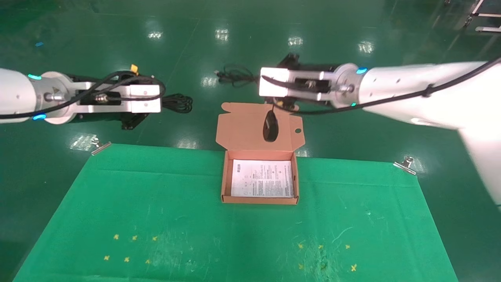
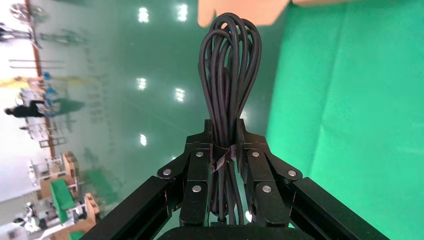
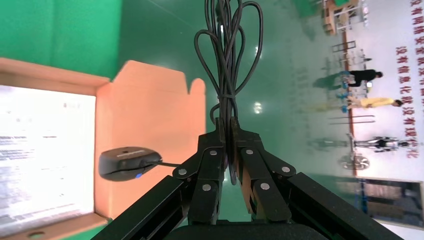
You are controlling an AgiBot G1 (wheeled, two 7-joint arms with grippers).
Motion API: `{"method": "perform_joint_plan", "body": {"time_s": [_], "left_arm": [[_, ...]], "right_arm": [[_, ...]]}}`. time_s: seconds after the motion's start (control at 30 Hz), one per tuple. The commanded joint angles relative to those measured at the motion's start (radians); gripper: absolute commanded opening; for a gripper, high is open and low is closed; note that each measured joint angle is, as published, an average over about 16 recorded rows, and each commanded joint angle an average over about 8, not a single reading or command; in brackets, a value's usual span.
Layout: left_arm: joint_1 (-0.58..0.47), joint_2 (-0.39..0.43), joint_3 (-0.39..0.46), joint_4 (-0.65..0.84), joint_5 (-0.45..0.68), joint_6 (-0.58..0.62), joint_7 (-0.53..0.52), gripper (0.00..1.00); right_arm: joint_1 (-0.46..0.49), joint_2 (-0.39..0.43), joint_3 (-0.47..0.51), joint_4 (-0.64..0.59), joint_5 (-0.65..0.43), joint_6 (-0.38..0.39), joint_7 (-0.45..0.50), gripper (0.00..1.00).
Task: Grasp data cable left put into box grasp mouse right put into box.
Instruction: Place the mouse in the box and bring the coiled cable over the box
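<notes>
While the box [image 1: 260, 182] sits open on the green cloth [image 1: 156, 203], its shallow orange cardboard tray holds a white printed sheet [image 1: 262, 178] lying flat on the bottom, and its tabbed lid [image 1: 242, 127] folds back past the cloth's far edge, a small round hole near one corner. The left gripper [image 2: 223, 150] hangs over the glossy green floor to the left of the lid, well apart from the box, clenched on the cable [image 2: 229, 80]; in the left wrist view the black fingers [image 2: 196, 167] pinch the bundle at its tie, and the smooth loops fan out beyond them in a long oval. The right gripper [image 3: 226, 131] is above the far edge of the lid, its fingers [image 3: 252, 165] closed on the mouse's bunched thin cord [image 3: 227, 55], whose loops stick out beyond the tips. The mouse [image 1: 270, 125], a smooth black oval with a small blue light, dangles on its cord over the lid, not yet over the tray. The tray's walls are low and nothing stands above its opening. Two metal clips [image 1: 405, 164] pin the cloth's far corners
</notes>
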Motion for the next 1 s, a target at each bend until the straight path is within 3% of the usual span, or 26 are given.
{"method": "perform_joint_plan", "body": {"time_s": [0.03, 0.37, 0.63, 1.0], "left_arm": [[0.006, -0.008, 0.004, -0.002, 0.006, 0.009, -0.004, 0.00], [0.006, -0.047, 0.014, -0.007, 0.006, 0.076, -0.011, 0.00], [-0.003, -0.055, 0.019, -0.008, 0.012, 0.104, -0.018, 0.00], [-0.003, -0.055, 0.019, -0.008, 0.013, 0.105, -0.019, 0.00]], "right_arm": [[-0.008, -0.016, -0.007, -0.025, -0.002, 0.005, -0.009, 0.00], [-0.025, -0.078, -0.021, -0.141, 0.031, 0.017, -0.070, 0.00], [-0.056, -0.101, -0.064, -0.156, 0.093, 0.026, -0.098, 0.00], [-0.094, -0.110, -0.179, -0.176, 0.194, 0.097, -0.017, 0.00]]}}
